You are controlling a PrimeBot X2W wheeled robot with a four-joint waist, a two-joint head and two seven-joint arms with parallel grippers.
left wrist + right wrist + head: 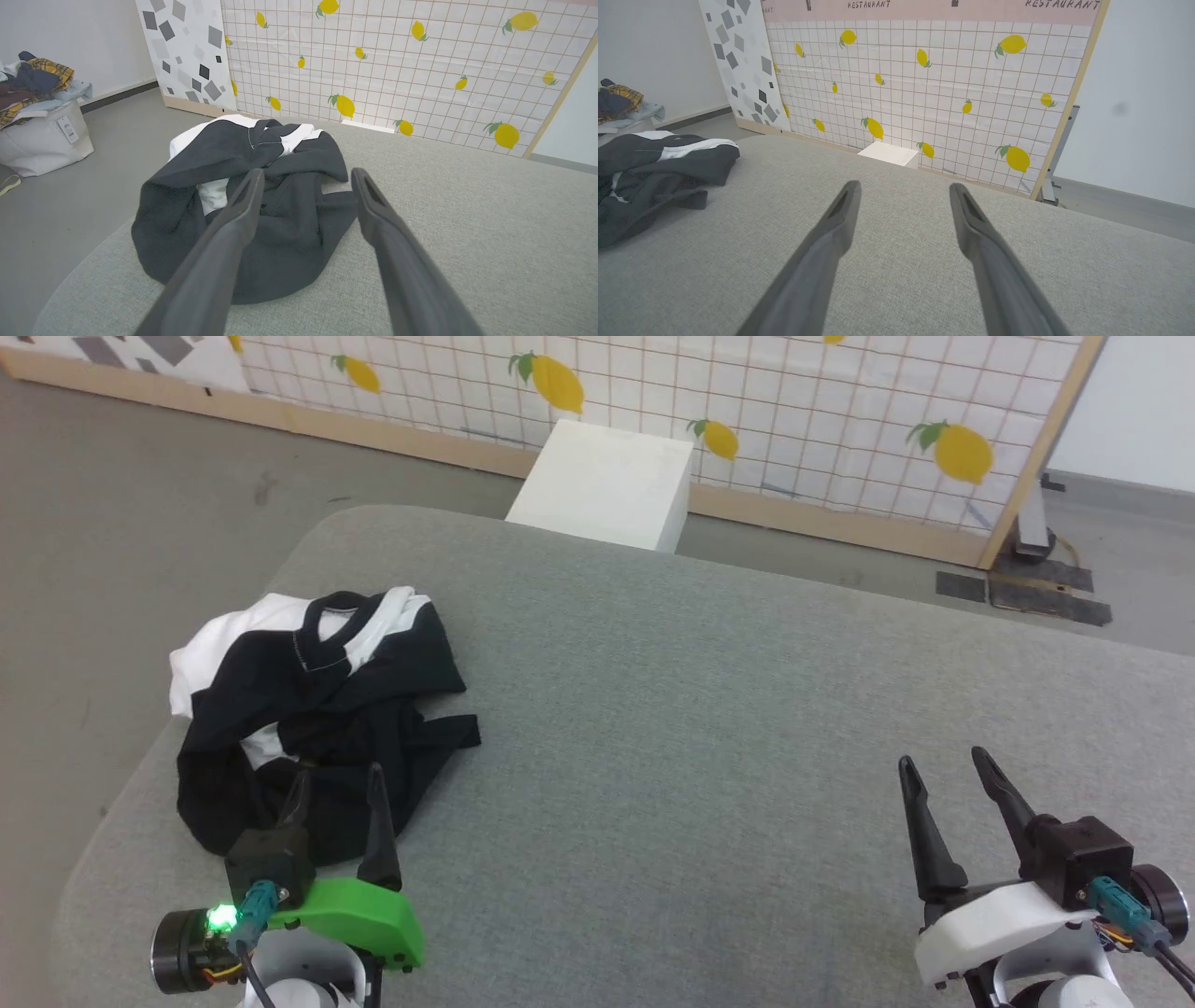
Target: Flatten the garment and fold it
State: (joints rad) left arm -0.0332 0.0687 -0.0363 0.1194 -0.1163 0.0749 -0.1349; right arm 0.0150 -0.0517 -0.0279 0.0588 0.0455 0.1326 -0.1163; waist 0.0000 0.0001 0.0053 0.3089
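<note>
Noted left gripper (338, 773) nearest, jaws spread, empty, tips over near black folds of garment (317, 709). Noted right gripper (941, 756) likewise spread, empty, well apart from it over bare tabletop. Found garment crumpled in heap by left edge of grey padded table (709, 709), not yet flattened. Judged risk: pinching several layers together, or dragging heap off that edge. Beyond, saw white box (607, 481), lemon-print panel (840, 401), grey floor (112, 476), clothes bag (39, 135).

Grey fabric-covered table (709, 728), crumpled garment (317, 728) near its left edge
</note>
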